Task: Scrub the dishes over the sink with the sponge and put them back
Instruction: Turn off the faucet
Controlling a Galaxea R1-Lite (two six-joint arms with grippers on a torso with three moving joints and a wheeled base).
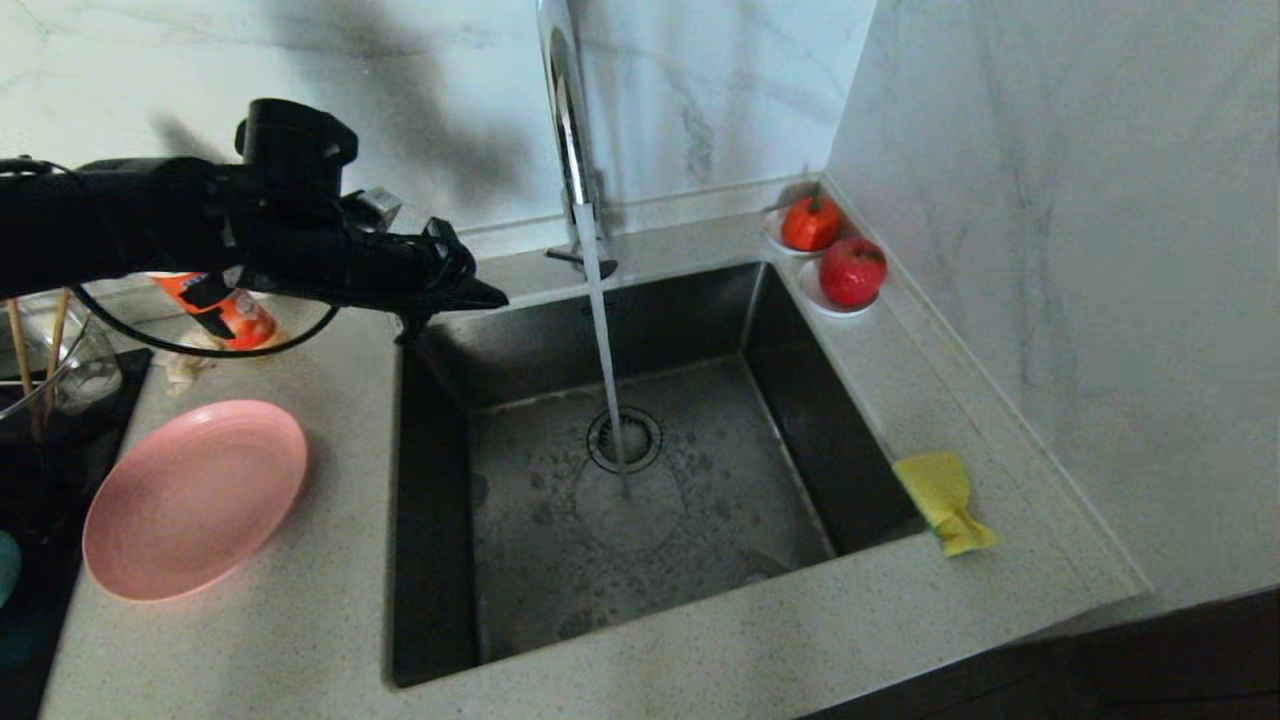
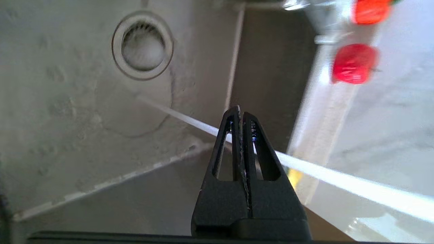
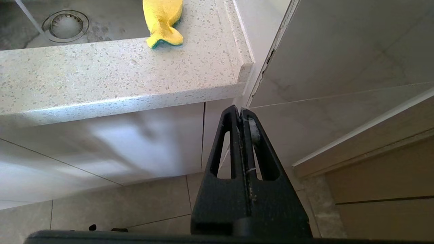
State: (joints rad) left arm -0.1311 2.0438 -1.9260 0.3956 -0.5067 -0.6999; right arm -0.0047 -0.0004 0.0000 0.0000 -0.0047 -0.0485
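Speckled pale stone surface (image 1: 300, 640) carried a matte pink round plate (image 1: 195, 497) left of the dark steel sink (image 1: 640, 500); a crumpled yellow sponge (image 1: 943, 500) lay right. Left gripper (image 1: 490, 297), empty, fingers pressed together, hung over the sink's rear-left corner; right gripper (image 3: 241, 113), likewise closed, sat beyond the surface's edge.

Two red fruits (image 1: 830, 250) on white saucers (image 1: 835, 300), bench (image 1: 250, 640) back corner. Orange bottle (image 1: 235, 315) standing behind the arm. Clear glass container (image 1: 60, 365) at far left.

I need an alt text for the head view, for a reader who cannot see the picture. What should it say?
The robot's left gripper, shut and empty, hangs above the back left corner of a dark sink where the faucet runs water onto the drain. A pink plate lies on the counter left of the sink, and a yellow sponge lies on its right rim.
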